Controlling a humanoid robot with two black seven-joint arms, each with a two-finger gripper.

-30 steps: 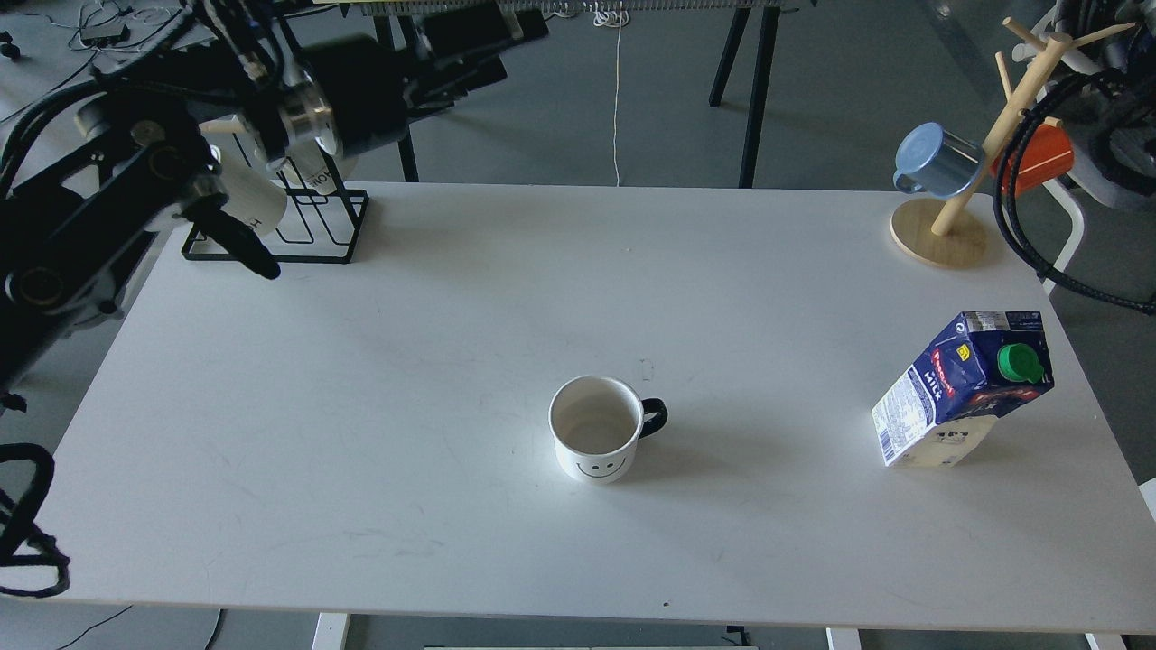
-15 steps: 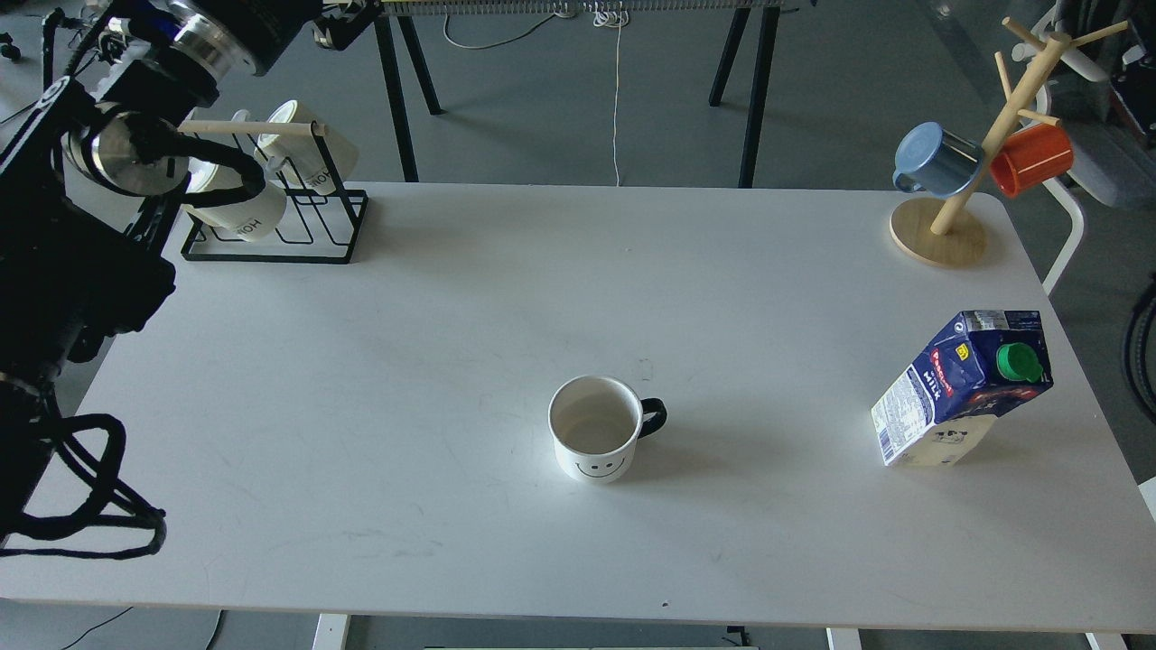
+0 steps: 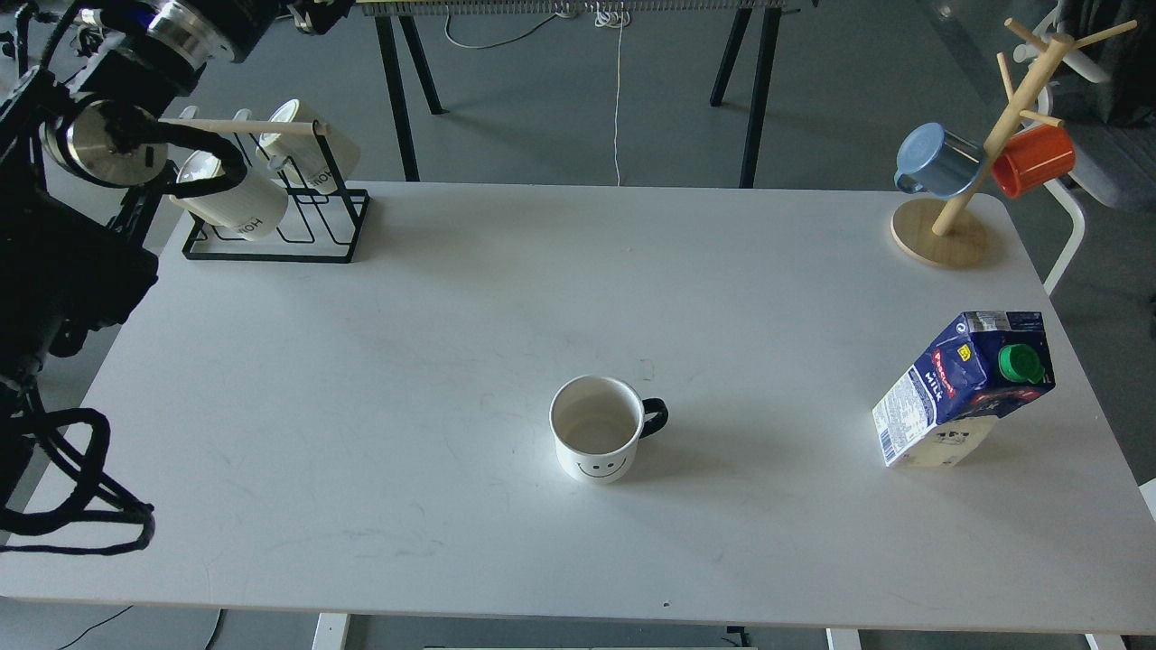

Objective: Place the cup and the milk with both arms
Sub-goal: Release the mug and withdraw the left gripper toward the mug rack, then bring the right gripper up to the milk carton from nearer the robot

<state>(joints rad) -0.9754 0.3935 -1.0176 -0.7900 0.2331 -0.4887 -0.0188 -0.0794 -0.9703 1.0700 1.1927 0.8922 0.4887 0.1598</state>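
White surface (image 3: 361, 379) holds everything. Left arm (image 3: 81, 244) has pulled back to the far-left edge since a second ago, its far end up past the frame top, so jaws not visible, can't tell their opening or hold. Right arm now gone from view. Milk (image 3: 962, 388) stands upright well right of the cup (image 3: 596, 429), both untouched and unmoved. Wire rack (image 3: 271, 217) far left of the cup, mug tree (image 3: 966, 181) far right. Placing looks done, left arm retreating.

Upright cup (image 3: 596, 431), milk (image 3: 963, 388) well apart.
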